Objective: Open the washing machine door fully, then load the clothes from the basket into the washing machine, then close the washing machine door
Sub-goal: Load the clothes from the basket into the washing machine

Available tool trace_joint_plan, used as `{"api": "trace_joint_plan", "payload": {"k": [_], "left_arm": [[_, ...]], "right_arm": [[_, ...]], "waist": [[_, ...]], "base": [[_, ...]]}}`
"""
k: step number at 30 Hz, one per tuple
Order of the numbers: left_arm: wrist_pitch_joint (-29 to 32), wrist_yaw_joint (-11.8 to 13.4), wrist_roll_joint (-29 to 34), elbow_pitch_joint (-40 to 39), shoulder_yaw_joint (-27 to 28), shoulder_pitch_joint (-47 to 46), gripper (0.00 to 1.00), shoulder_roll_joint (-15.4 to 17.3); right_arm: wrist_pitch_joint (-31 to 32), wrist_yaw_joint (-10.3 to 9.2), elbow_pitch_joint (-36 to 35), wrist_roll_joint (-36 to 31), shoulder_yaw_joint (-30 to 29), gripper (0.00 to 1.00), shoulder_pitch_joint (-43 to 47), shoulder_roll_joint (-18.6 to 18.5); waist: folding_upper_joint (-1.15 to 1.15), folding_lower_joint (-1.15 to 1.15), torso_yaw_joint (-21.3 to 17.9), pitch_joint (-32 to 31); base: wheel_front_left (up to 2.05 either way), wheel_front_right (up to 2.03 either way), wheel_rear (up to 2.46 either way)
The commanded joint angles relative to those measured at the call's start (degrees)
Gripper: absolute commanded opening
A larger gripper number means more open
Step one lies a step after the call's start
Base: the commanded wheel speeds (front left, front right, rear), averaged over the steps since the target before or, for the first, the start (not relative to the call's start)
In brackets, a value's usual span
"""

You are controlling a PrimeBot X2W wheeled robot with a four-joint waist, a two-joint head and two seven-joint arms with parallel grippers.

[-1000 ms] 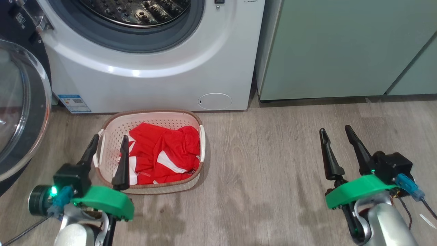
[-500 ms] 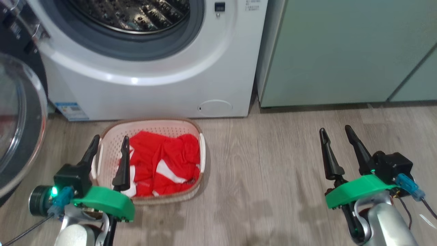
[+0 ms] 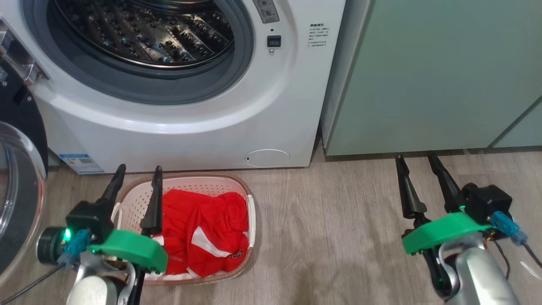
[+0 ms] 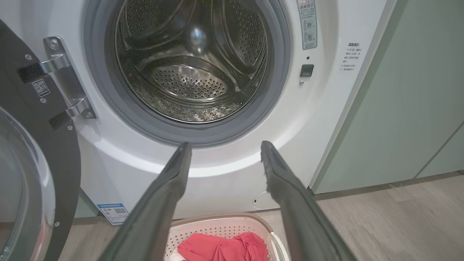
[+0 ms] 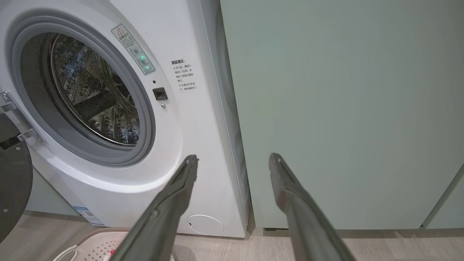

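Round door (image 3: 17, 203) of washing machine (image 3: 169, 135) swung open at left, red clothes (image 3: 203, 228) heaped in basket (image 3: 199, 183) on floor (image 3: 338, 220) just before machine, left gripper (image 3: 140, 167) fingers spread over basket's left rim, right gripper (image 3: 415, 156) fingers spread, well right.

Washer (image 3: 178, 127): one, with one drum (image 3: 144, 34) and one grey seal (image 3: 169, 91).
Door (image 3: 19, 199): one.
Hinge brackets (image 4: 54, 62): two.
Basket (image 3: 199, 183): one, with two white handles.
Clothes (image 3: 203, 228): one red heap; how many shirts are in it cannot be told.
Round flap (image 3: 267, 157): one.
Blue sticker (image 3: 81, 163): one.
Green cabinet fronts (image 3: 423, 76): two.
Tools: two, the left tool (image 3: 140, 168) and the right tool (image 3: 414, 157), with two fingers each.
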Motion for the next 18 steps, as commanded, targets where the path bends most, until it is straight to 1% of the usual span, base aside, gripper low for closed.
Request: {"api": "trace_joint_plan", "payload": {"k": [1, 18], "left_arm": [[-0.5, 0.1, -0.2, -2.4, 1.7, -2.0, 1.00, 1.1], [-0.7, 0.7, -0.5, -1.9, 1.0, -2.1, 1.00, 1.6]], "right_arm": [[-0.5, 0.00, -1.9, 0.2, 1.5, 1.00, -2.0, 0.1], [-0.5, 0.00, -1.9, 0.3, 1.5, 1.00, -2.1, 0.1]], "waist": [[0.00, -0.01, 0.0, 0.1], [0.00, -0.01, 0.3, 0.0]], "base": [[0.00, 0.00, 0.00], [0.00, 0.00, 0.00]]}}
